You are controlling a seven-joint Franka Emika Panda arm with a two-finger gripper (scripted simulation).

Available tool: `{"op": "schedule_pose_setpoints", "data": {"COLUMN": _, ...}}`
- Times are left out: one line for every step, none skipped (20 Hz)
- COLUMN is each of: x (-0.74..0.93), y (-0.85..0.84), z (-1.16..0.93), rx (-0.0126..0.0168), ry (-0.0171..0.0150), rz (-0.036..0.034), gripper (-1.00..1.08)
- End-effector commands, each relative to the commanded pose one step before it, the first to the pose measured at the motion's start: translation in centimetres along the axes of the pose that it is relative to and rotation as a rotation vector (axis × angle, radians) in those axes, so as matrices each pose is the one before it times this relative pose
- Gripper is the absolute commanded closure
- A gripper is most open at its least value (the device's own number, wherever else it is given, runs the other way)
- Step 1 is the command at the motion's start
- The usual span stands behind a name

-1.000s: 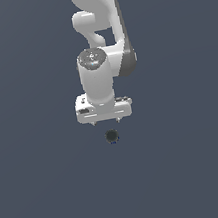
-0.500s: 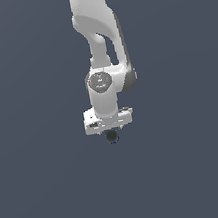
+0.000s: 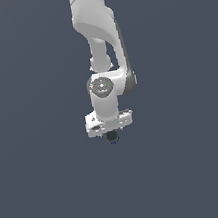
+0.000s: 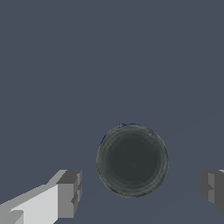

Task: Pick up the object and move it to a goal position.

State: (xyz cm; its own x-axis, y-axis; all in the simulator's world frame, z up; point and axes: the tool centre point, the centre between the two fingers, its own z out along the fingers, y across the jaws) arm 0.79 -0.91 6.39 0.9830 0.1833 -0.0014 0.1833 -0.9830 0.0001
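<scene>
The object [image 3: 112, 137] is a tiny dark can with a faint greenish tint, standing on the grey surface. In the exterior view my white gripper [image 3: 110, 132] stands directly over it, and the hand hides its upper part. In the wrist view the object [image 4: 132, 160] shows its dark round end between my two fingers [image 4: 68, 194], with clear gaps on both sides. My gripper [image 4: 142, 190] is open and touches nothing.
The plain dark grey surface [image 3: 44, 193] fills both views. The white arm [image 3: 99, 36] rises from the gripper toward the top of the exterior view. No goal marker shows.
My gripper has come down from above the object until it stands right over it. The arm has stretched lower in the exterior view. The object has not moved.
</scene>
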Motion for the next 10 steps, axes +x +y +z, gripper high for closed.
{"op": "schedule_pose_setpoints", "data": {"x": -0.018, "y": -0.02, "z": 0.412, "rx": 0.00006, "ry": -0.00015, "rz": -0.00065, "gripper": -0.92}}
{"op": "schedule_pose_setpoints", "data": {"x": -0.01, "y": 0.015, "z": 0.313, "rx": 0.0, "ry": 0.0, "rz": 0.0, "gripper": -0.92}}
{"op": "schedule_pose_setpoints", "data": {"x": -0.007, "y": -0.021, "z": 0.367, "rx": 0.00001, "ry": 0.00023, "rz": -0.00065, "gripper": -0.92}}
{"op": "schedule_pose_setpoints", "data": {"x": -0.017, "y": 0.022, "z": 0.448, "rx": 0.0, "ry": 0.0, "rz": 0.0, "gripper": -0.92}}
{"op": "schedule_pose_setpoints", "data": {"x": -0.011, "y": -0.032, "z": 0.494, "rx": 0.00002, "ry": 0.00032, "rz": -0.00092, "gripper": -0.92}}
{"op": "schedule_pose_setpoints", "data": {"x": -0.016, "y": -0.012, "z": 0.561, "rx": 0.00002, "ry": 0.00023, "rz": -0.00065, "gripper": -0.92}}
{"op": "schedule_pose_setpoints", "data": {"x": -0.021, "y": 0.027, "z": 0.565, "rx": 0.0, "ry": 0.0, "rz": 0.0, "gripper": -0.92}}
{"op": "schedule_pose_setpoints", "data": {"x": -0.004, "y": -0.032, "z": 0.47, "rx": 0.00002, "ry": 0.00032, "rz": -0.00092, "gripper": -0.92}}
{"op": "schedule_pose_setpoints", "data": {"x": -0.006, "y": 0.022, "z": 0.413, "rx": 0.0, "ry": 0.0, "rz": 0.0, "gripper": -0.92}}
{"op": "schedule_pose_setpoints", "data": {"x": 0.012, "y": -0.02, "z": 0.324, "rx": 0.0, "ry": 0.00023, "rz": -0.00065, "gripper": -0.92}}
